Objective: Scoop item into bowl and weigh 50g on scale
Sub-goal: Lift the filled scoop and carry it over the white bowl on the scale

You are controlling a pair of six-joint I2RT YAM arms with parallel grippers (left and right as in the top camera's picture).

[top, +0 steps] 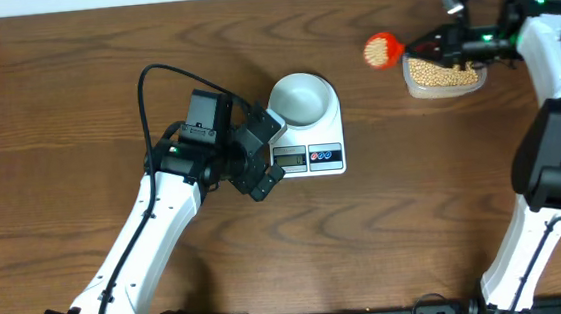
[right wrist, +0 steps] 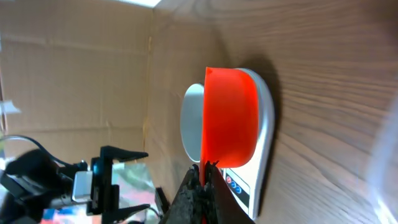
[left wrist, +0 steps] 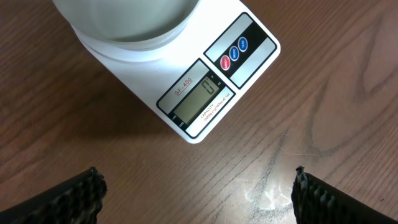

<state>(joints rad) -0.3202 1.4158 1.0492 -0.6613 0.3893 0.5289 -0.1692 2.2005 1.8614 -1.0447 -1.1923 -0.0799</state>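
The white scale stands at mid-table with the pale bowl on its platform; the bowl looks empty. In the left wrist view the scale shows its grey display and red and blue buttons, with the bowl at the top edge. My left gripper hovers open by the scale's left side, with nothing between its fingers. My right gripper is shut on the handle of a red scoop, held left of a clear tub full of tan beans.
A black cable loops over the table behind the left arm. The right arm's white links stand along the right edge. A cardboard wall closes off the far side in the right wrist view.
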